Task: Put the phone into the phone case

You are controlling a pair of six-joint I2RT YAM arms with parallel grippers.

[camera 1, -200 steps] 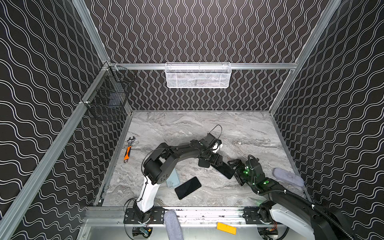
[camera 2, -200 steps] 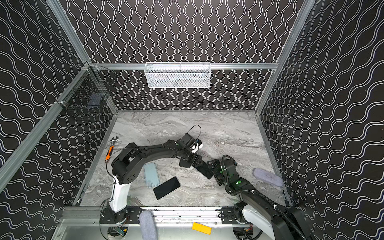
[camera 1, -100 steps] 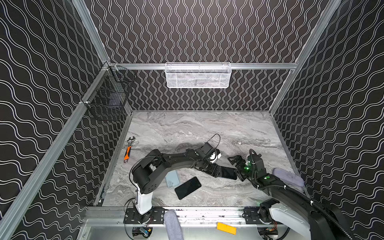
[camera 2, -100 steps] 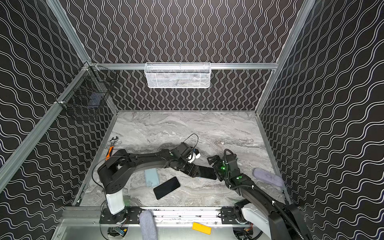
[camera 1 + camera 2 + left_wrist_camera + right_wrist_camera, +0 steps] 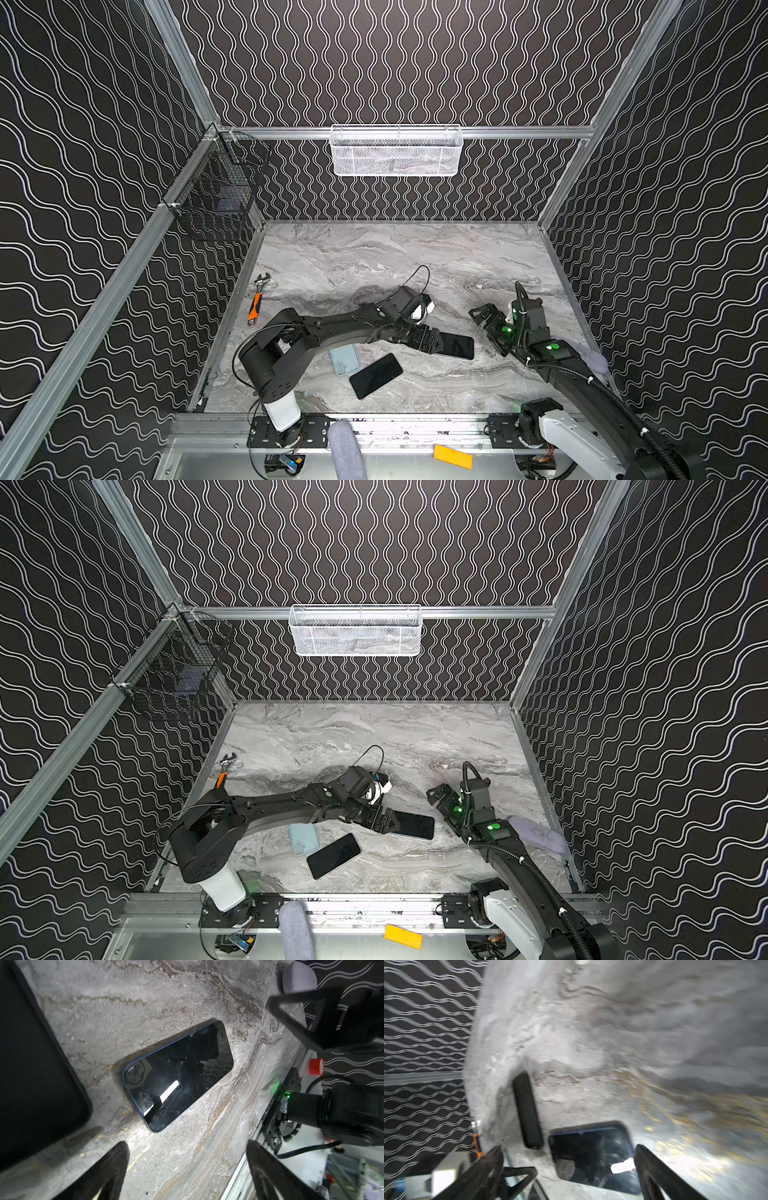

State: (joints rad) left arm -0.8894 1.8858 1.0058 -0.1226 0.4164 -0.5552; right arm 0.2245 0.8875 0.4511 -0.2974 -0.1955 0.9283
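Nearest the front rail, a black slab [image 5: 376, 376] lies flat on the marble table [image 5: 374, 257], behind the left gripper's fingertips on the rail side of its wrist; whether it is a phone or a case I cannot tell. Just beside it, the light blue phone case [image 5: 344, 360] lies partly under the left forearm. The left gripper [image 5: 435, 344] sits low over the table, jaws spread wide with nothing between them. In the left wrist view the phone [image 5: 177, 1076], blue-rimmed, glass up, lies flat ahead of the fingertips [image 5: 118, 1159]. The right gripper [image 5: 488, 332] faces the phone's other end, spread wide and empty. An orange-handled wrench [image 5: 254, 307] lies well behind the left gripper.
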